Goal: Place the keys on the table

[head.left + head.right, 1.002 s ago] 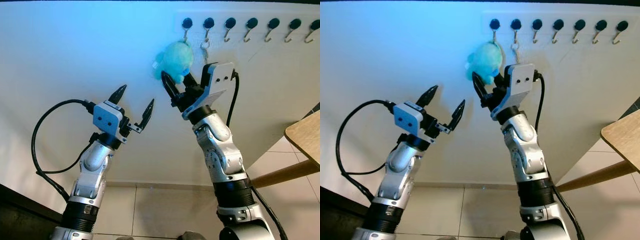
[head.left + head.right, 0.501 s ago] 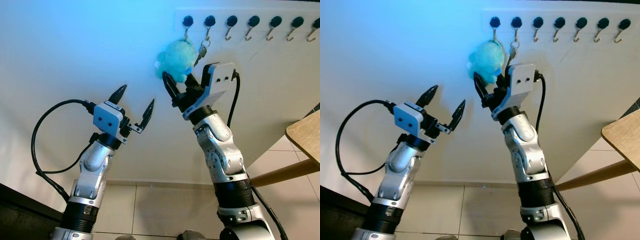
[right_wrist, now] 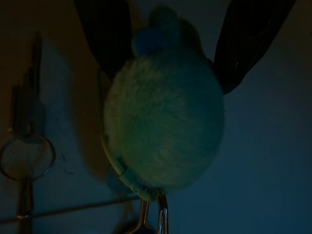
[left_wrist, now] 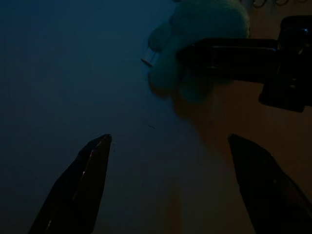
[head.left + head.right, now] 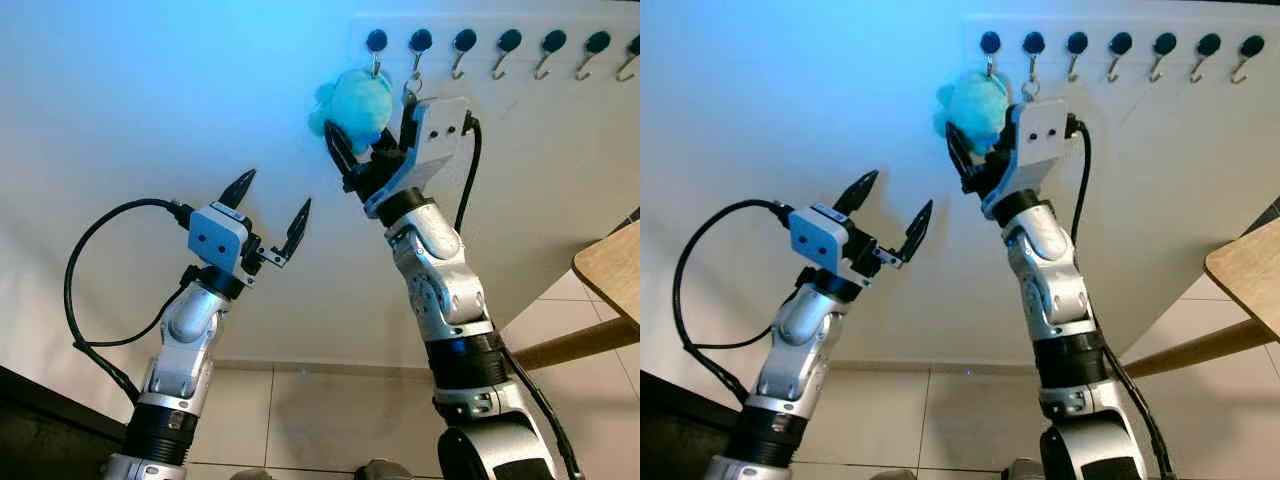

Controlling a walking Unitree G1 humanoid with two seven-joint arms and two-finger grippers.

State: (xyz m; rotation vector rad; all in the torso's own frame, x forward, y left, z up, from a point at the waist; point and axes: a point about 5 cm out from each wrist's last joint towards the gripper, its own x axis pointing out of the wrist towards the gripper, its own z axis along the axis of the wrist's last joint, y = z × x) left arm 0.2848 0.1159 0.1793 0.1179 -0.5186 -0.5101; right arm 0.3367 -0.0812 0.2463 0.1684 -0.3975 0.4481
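A fluffy teal plush keychain [image 5: 355, 100] hangs by the first black hook [image 5: 376, 42] of a wall rack. My right gripper [image 5: 368, 125] is raised to it, its fingers closed on either side of the plush [image 3: 163, 141]. A metal key ring with keys [image 5: 412, 85] hangs from the second hook, right beside the gripper, and the keys [image 3: 24, 156] also appear in the right wrist view. My left gripper [image 5: 275, 190] is held up lower to the left, open and empty, pointing at the wall; its fingers [image 4: 83, 180] show dark.
A row of several black hooks [image 5: 510, 42] runs along the white wall. A wooden table corner [image 5: 610, 270] and its leg [image 5: 570, 345] are at the right. Dark furniture [image 5: 30, 430] sits at the lower left, above a tiled floor [image 5: 330, 420].
My right gripper has risen towards the first hook, carrying the plush up with it. The key on the second hook swung and settled. The left arm has stayed put.
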